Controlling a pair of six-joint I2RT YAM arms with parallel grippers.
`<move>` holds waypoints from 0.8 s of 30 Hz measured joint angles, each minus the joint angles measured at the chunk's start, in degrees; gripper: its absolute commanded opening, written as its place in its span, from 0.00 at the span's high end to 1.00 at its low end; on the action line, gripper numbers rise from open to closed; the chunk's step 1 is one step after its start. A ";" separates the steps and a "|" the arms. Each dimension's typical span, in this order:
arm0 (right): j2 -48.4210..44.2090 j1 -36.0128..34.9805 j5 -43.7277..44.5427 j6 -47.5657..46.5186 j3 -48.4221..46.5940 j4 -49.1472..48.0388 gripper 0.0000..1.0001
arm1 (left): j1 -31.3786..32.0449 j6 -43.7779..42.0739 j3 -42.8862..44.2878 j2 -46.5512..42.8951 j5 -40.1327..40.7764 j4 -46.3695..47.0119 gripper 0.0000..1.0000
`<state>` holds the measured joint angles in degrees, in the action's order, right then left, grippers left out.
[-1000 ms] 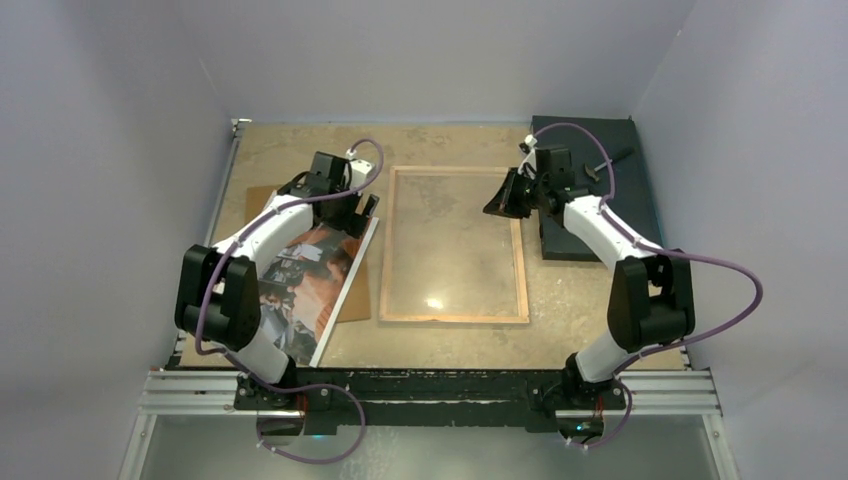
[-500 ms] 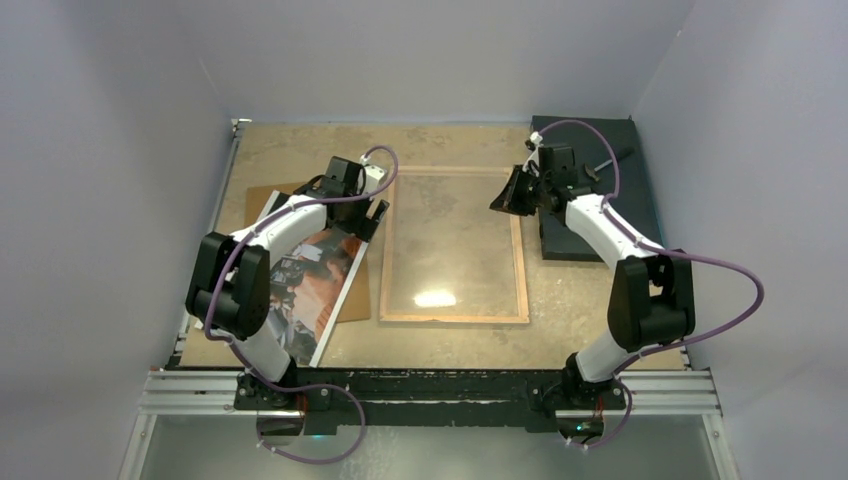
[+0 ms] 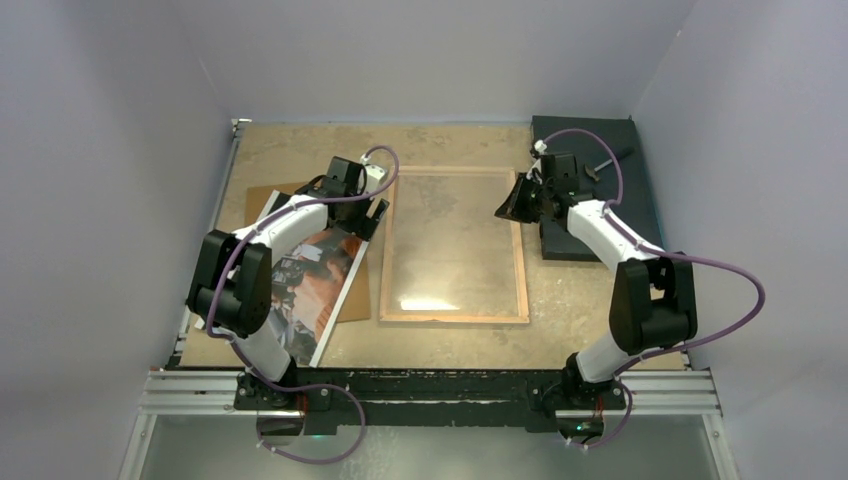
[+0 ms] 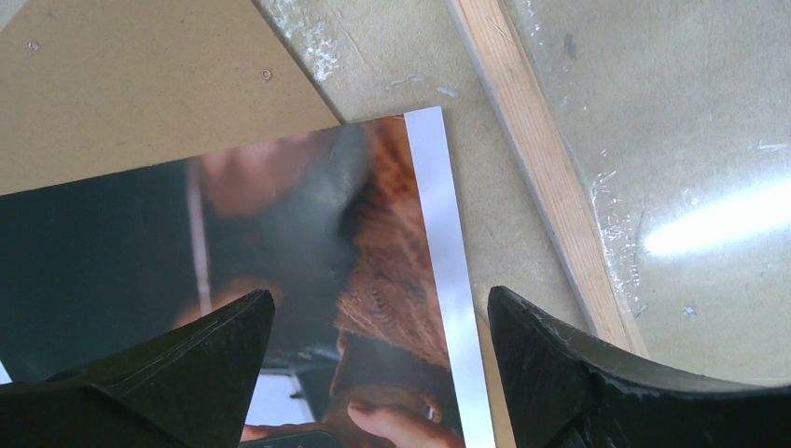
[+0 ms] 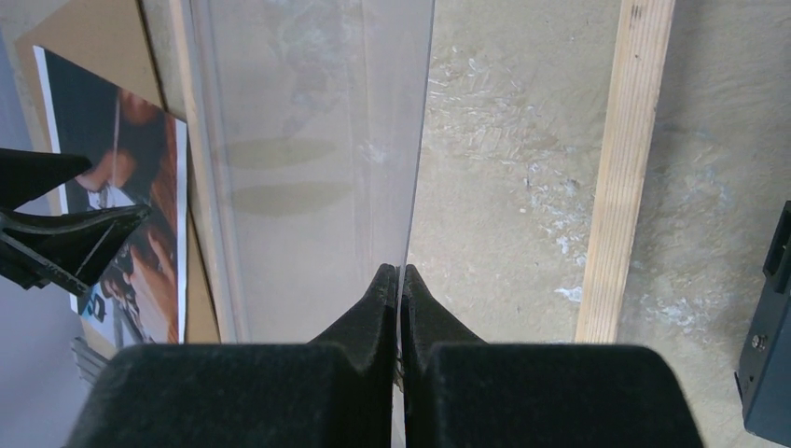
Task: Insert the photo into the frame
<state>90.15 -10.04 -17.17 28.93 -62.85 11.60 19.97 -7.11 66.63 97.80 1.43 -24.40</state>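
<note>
The photo (image 3: 305, 290) lies picture side up at the left, partly on a brown backing board (image 3: 262, 195). My left gripper (image 3: 366, 213) hangs open over the photo's far right corner (image 4: 424, 149), one finger on each side of its white border, nothing between them. The frame (image 3: 453, 319) lies flat in the middle, its light wood edge (image 4: 541, 177) just right of the photo. My right gripper (image 5: 399, 271) is shut on the edge of a thin clear pane (image 5: 317, 140), held tilted over the frame's right wood rail (image 5: 620, 168).
A black slab (image 3: 620, 150) lies at the back right, close behind the right arm, and its corner (image 5: 770, 373) shows in the right wrist view. The backing board (image 4: 140, 84) reaches beyond the photo's far edge. Pale grey walls enclose three sides.
My left gripper has moved right to the photo's far right corner, still open. The right gripper has drifted slightly right, still shut on the pane.
</note>
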 measured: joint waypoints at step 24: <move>-0.02 0.48 -1.01 -0.61 0.59 0.39 1.00 | 1.97 0.11 0.02 4.13 -0.85 3.52 0.28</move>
<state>90.13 -9.56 -18.17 28.32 -62.26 11.99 21.93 -7.01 66.65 101.93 0.58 -20.88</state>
